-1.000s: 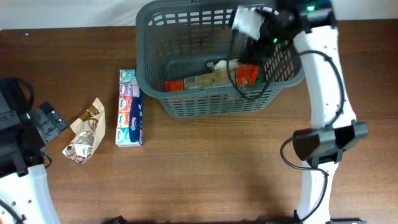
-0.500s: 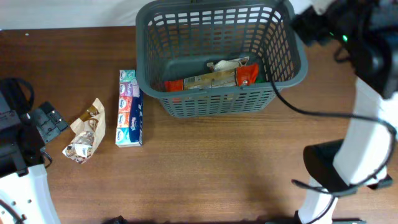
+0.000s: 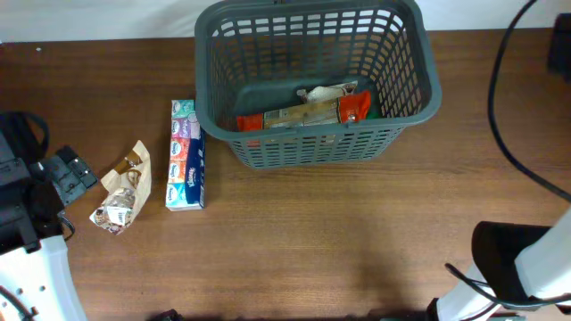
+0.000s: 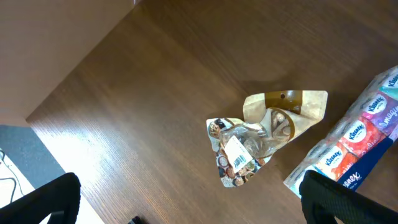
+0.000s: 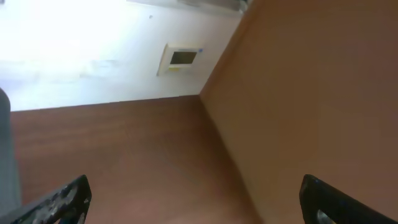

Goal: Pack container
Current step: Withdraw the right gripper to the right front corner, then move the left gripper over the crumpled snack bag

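Overhead, the container [image 3: 312, 147] appears whole; each wrist view shows its jaws spread wide

Right claw [image 5: 199, 202] pulled away. A second ago it hung over the right rear of the container [image 3: 312, 147]; half a second ago it was just off that corner; now it is out of the overhead view. Of the right arm [image 3: 526, 267], only the base and a looping cable [image 3: 500, 125] remain at the frame edge. The packet [image 3: 308, 109] inside and the container's right wall are now uncovered. Wrist view looks onto tabletop [image 5: 124, 162].
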Controlling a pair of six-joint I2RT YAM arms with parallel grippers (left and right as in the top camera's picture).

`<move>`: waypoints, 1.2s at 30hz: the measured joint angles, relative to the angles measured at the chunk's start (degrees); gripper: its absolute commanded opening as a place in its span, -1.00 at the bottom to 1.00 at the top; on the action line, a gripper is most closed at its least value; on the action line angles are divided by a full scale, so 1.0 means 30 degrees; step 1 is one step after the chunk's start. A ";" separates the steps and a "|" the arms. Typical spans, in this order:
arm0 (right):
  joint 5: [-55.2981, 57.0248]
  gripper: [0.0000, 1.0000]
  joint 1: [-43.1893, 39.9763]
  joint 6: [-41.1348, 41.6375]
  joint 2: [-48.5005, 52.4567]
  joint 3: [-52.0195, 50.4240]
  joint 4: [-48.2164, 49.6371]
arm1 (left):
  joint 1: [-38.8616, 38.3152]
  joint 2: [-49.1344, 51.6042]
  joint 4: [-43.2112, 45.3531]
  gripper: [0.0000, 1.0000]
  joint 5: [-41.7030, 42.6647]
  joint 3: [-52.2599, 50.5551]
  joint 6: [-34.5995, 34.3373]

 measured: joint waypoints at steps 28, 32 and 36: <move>-0.5450 0.97 -0.8276 0.4466 -0.0022 -1.3253 0.0503 | 0.0000 0.0000 0.0000 0.99 0.0000 0.0000 0.0000; -0.5472 0.97 -0.8488 0.4466 -0.0015 -1.4936 0.0925 | 0.0000 0.0000 -0.0007 0.99 0.0000 0.0000 0.0000; -0.5676 0.97 -0.8480 0.4466 0.0007 -1.5977 0.1049 | 0.0000 0.0000 -0.0007 0.98 0.0007 0.0000 0.0000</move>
